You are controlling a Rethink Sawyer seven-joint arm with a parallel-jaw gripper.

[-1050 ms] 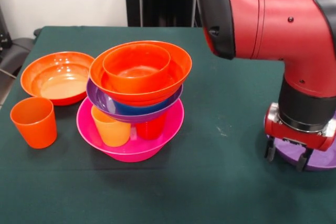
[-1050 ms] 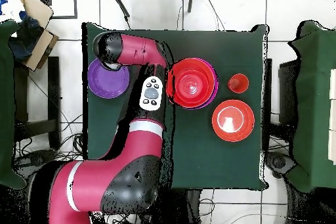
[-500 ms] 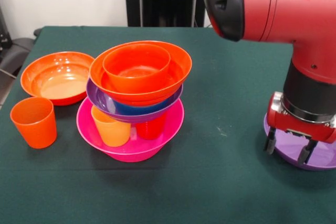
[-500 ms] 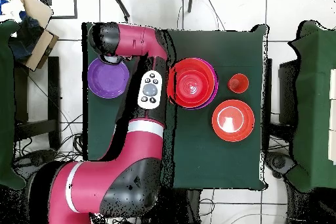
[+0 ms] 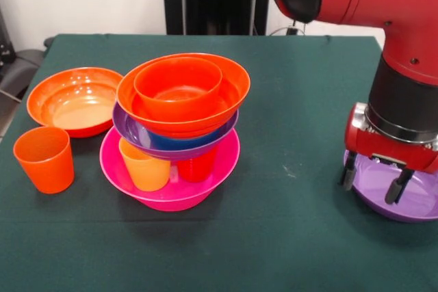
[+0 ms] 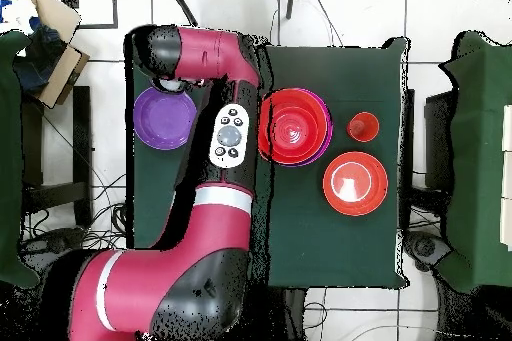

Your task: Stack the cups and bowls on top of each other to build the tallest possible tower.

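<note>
The tower (image 5: 174, 124) stands left of centre. Its base is a big pink bowl (image 5: 161, 189) holding an orange-yellow cup (image 5: 145, 166) and a red cup (image 5: 197, 167). Above them sit a purple bowl (image 5: 130, 130), a blue bowl (image 5: 185, 141), a wide orange bowl (image 5: 236, 87) and a small orange bowl (image 5: 178, 88). A second purple bowl (image 5: 408, 203) lies on the table at the right. My gripper (image 5: 371, 180) hangs over its left part, open, fingers spread. From overhead the arm hides the gripper beside this purple bowl (image 6: 164, 118).
A wide orange bowl (image 5: 74, 100) sits alone at the left, with an orange cup (image 5: 44, 159) in front of it. Overhead, that cup (image 6: 363, 126) and bowl (image 6: 354, 182) lie to the right of the tower (image 6: 293, 125). My arm (image 6: 215, 147) crosses the table's right side in the front view.
My gripper has shifted a little higher in the front view, over the right purple bowl, and the arm's elbow has swung further off. The bowls and cups have not moved.
</note>
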